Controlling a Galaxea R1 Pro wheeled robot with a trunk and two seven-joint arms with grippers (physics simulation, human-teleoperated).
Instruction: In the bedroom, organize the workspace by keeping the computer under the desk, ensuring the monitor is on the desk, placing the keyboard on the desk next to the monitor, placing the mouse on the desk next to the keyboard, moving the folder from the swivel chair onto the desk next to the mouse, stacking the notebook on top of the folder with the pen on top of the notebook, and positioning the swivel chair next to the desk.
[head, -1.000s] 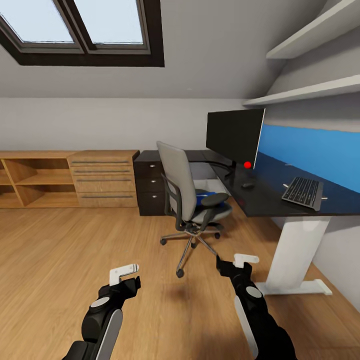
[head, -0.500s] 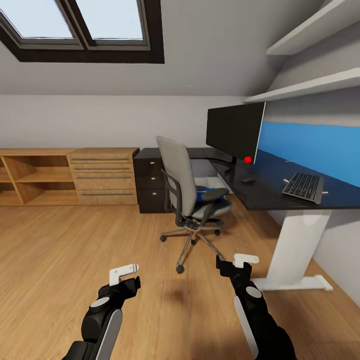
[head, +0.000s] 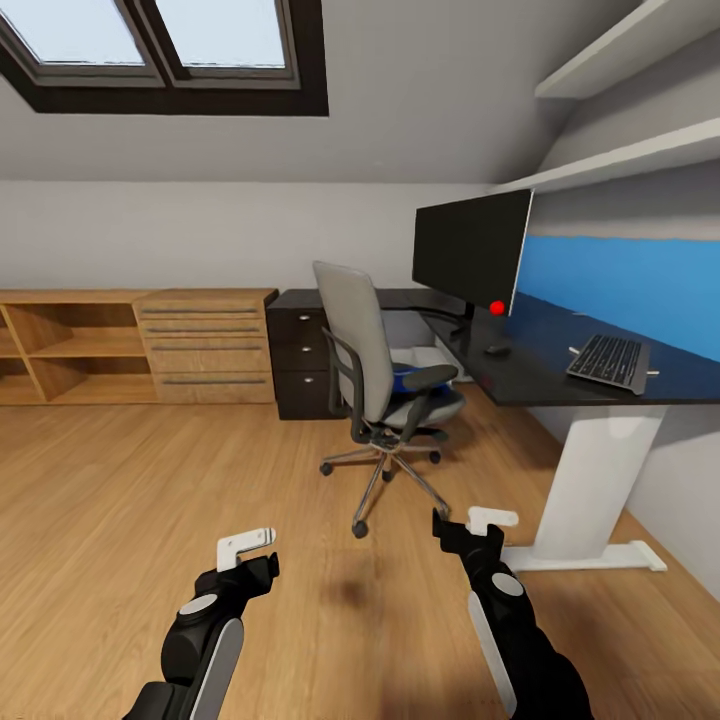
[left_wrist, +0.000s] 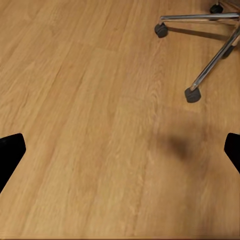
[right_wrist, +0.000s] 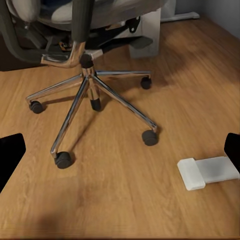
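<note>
In the head view, the left gripper (head: 250, 545) and right gripper (head: 480, 520) sit low in the frame, both spread and empty above the wood floor (head: 120, 500). The swivel chair (head: 385, 385) stands at centre, and the blue folder (head: 408, 378) shows as a sliver on its seat. At right, the black desk (head: 540, 365) carries the monitor (head: 470, 250), mouse (head: 497, 350) and keyboard (head: 608, 360).

The folder looks thin, light and stiff, likely slick; pinching an overhanging edge seems best.

In the left wrist view, chrome chair spokes (left_wrist: 212, 60) cross the upper right.

In the right wrist view, the chair's five-spoke base (right_wrist: 92, 97) fills the middle, and the desk's white foot (right_wrist: 207, 172) lies at lower right.
</note>
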